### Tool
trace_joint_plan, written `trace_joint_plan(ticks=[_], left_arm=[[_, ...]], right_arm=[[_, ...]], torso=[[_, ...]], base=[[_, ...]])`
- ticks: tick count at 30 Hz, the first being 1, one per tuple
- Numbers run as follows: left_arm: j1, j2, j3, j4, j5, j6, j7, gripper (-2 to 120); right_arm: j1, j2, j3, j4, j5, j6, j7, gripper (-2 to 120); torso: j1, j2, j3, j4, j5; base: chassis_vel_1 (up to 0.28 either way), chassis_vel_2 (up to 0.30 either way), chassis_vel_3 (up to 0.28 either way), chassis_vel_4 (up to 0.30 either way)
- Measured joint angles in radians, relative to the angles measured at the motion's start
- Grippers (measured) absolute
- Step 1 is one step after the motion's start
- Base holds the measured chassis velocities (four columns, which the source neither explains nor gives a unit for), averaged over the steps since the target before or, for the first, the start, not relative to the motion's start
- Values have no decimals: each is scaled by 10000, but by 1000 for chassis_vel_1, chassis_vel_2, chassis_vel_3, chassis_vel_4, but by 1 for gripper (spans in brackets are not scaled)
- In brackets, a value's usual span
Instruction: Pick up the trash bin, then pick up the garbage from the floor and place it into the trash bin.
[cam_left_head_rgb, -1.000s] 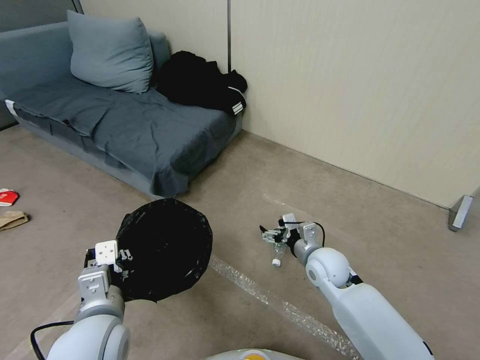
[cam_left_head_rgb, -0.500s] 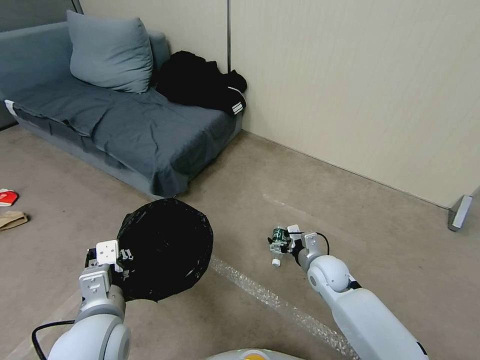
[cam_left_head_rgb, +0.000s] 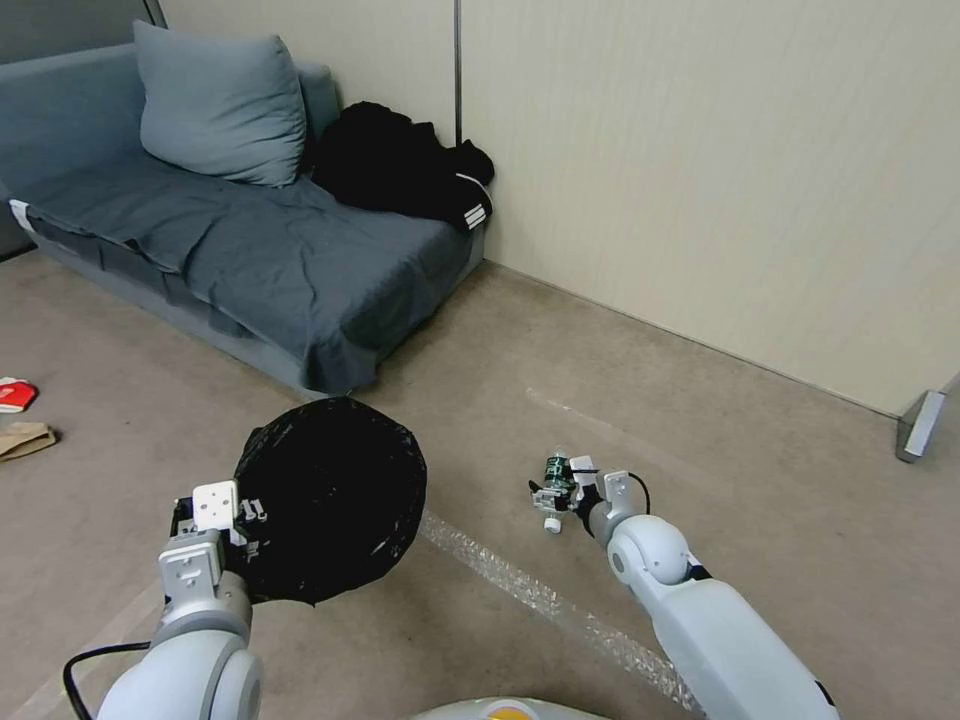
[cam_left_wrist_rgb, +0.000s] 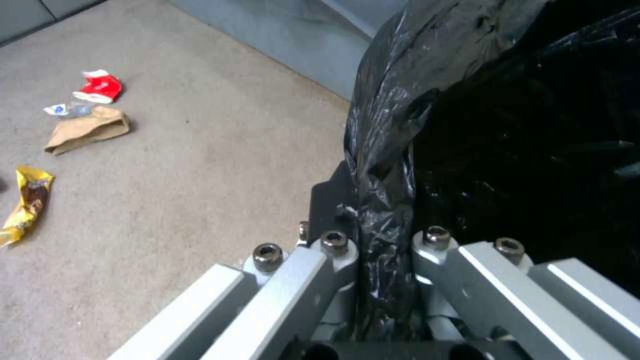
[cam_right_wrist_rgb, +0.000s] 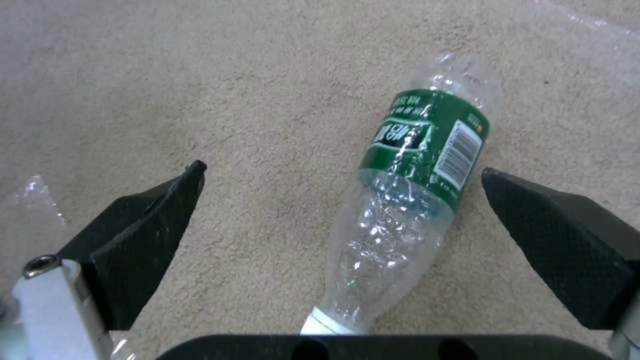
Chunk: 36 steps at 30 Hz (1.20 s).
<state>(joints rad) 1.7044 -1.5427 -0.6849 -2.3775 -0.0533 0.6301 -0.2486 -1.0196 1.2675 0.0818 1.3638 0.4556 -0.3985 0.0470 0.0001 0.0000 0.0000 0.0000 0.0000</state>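
Two pads of the right end effector (cam_right_wrist_rgb: 343, 235) stand spread around a clear bottle (cam_right_wrist_rgb: 407, 200) lying on the floor at 1 o'clock — thin, crushable, off-centre toward one pad, so it may skid aside on closing. Left end effector (cam_left_wrist_rgb: 383, 272) is clenched on the bin (cam_left_head_rgb: 330, 495) rim at 11 o'clock. Bare floor surrounds the bottle — the wall at 2 o'clock is well apart.

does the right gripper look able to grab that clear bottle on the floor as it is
Probably yes: the right gripper is open with the bottle lying between its fingers on bare carpet, nothing blocking.
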Motion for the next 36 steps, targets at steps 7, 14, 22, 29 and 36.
trace_joint_plan(ticks=[7, 14, 22, 29, 36], left_arm=[[47, -13, -3, -65, 27, -8, 5, 1], [57, -21, 24, -66, 53, -18, 14, 1], [81, -28, 40, -67, 78, -32, 18, 1], [115, -41, 60, -67, 111, -43, 22, 1], [150, -73, 100, -79, 164, -60, 22, 1]], right_arm=[[163, 212, 68, -613, -124, 160, -23, 100], [417, 451, 191, -1464, -288, 427, -122, 100], [743, 746, 300, -2467, -588, 768, -260, 96], [1008, 996, 376, -3345, -905, 1047, -393, 82], [1429, 1298, 589, -4290, -1260, 1318, -543, 58]], torso=[[0, 0, 0, 0, 0], [-1, 0, 0, 0, 0], [-1, 0, 0, 0, 0], [-1, 0, 0, 0, 0], [0, 0, -1, -1, -5]], base=[[0, 0, 0, 0], [0, 0, 0, 0], [0, 0, 0, 0], [0, 0, 0, 0], [0, 0, 0, 0]])
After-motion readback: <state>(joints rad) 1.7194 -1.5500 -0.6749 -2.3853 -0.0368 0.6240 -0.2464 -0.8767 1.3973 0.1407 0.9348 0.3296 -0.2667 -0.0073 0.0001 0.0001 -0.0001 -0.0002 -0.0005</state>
